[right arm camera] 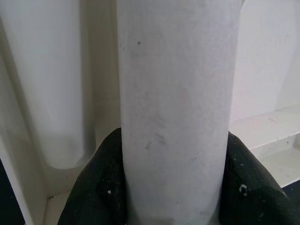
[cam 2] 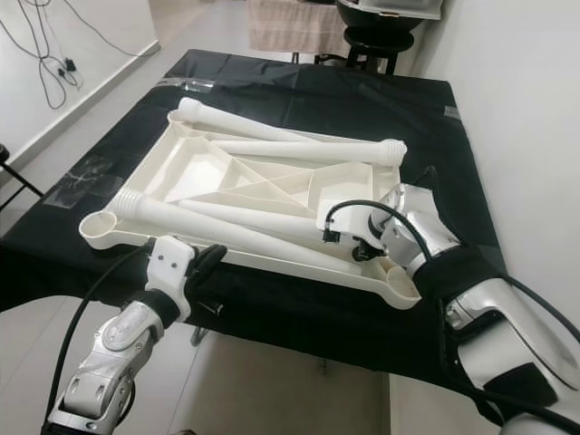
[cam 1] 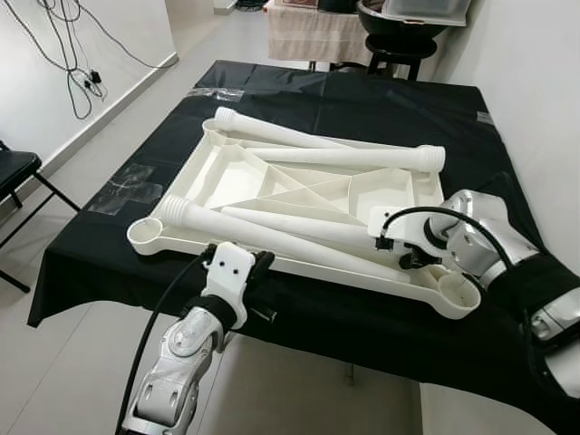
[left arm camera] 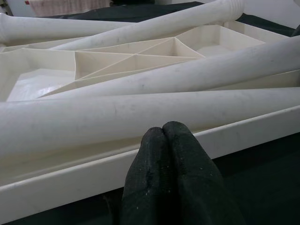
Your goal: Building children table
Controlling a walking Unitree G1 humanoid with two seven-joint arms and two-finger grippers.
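- White plastic tabletop (cam 1: 231, 168) lies upside down on the black cloth (cam 1: 362, 100), four legs (cam 1: 272, 237) loose on it.
- Right gripper (right arm camera: 171, 187) clamps the second-nearest leg toward its wider end; the leg's long axis runs leftward to its plain end.
- Left gripper (left arm camera: 164, 154), fingers pressed together and empty, sits just beside the tabletop's near rim.

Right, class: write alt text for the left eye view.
An upturned white plastic tabletop lies on a black-covered table with four white legs resting across it. The right gripper clasps one leg; the left gripper, shut, sits at the near rim.
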